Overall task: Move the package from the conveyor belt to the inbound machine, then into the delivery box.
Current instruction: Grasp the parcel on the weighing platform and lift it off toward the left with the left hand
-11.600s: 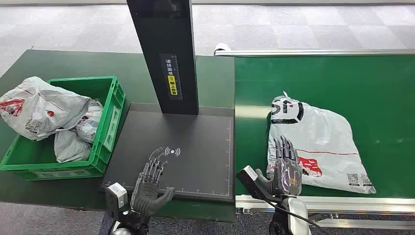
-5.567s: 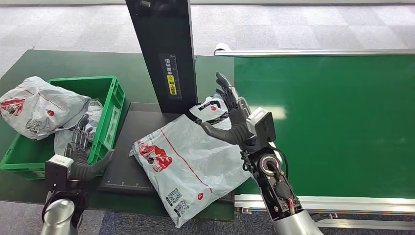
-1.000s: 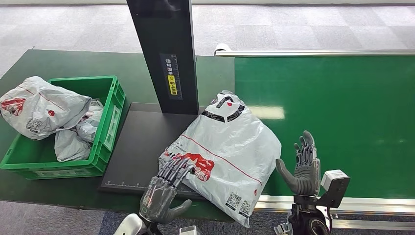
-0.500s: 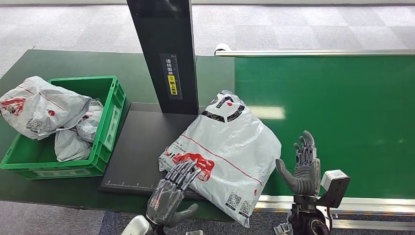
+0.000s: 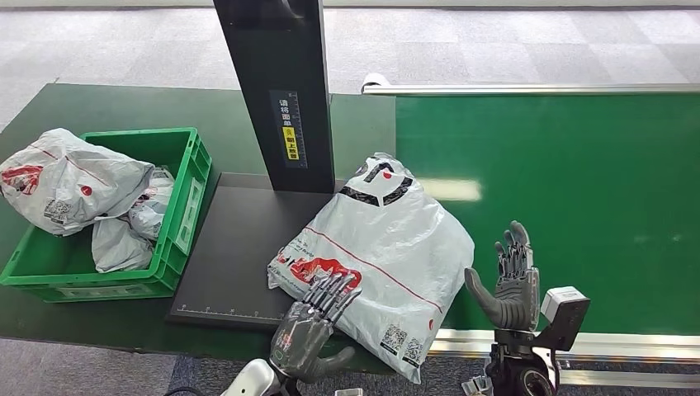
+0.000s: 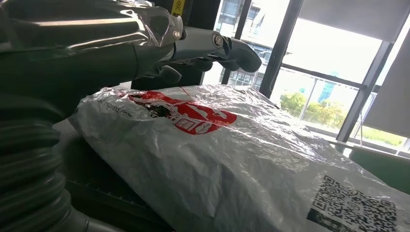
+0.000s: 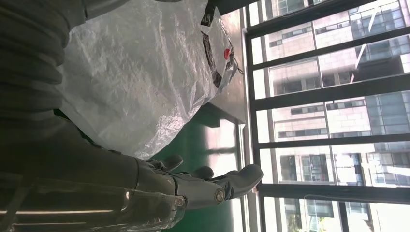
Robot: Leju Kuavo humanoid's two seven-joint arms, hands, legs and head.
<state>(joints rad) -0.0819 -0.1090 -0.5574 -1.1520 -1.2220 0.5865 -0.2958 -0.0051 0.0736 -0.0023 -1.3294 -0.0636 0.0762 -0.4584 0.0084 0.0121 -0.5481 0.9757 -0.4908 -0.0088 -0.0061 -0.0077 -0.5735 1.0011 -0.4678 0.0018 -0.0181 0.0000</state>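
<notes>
Shifted: left hand (image 5: 314, 326) advanced onto package (image 5: 384, 256), fingers spread, gripping nothing; package lies across scanner plate (image 5: 239, 247), overhanging belt (image 5: 578, 181); right hand (image 5: 512, 285) released, idle; advice: gather near edge firmly before carrying to crate (image 5: 186, 177).

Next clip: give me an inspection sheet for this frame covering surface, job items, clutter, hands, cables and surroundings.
Surface: dark green table on the left, green conveyor belt on the right.
Job items: white package lies mostly on the black inbound machine, one edge over the belt; green delivery box already holds other bags.
Clutter: nothing seen.
Hands: left hand open, fingers spread over the package's near edge; contact cannot be told. Right hand open, upright beside the package.
Cables: a black cable by the left arm at the bottom edge.
Surroundings: grey carpet tiles; windows in the wrist views.
</notes>
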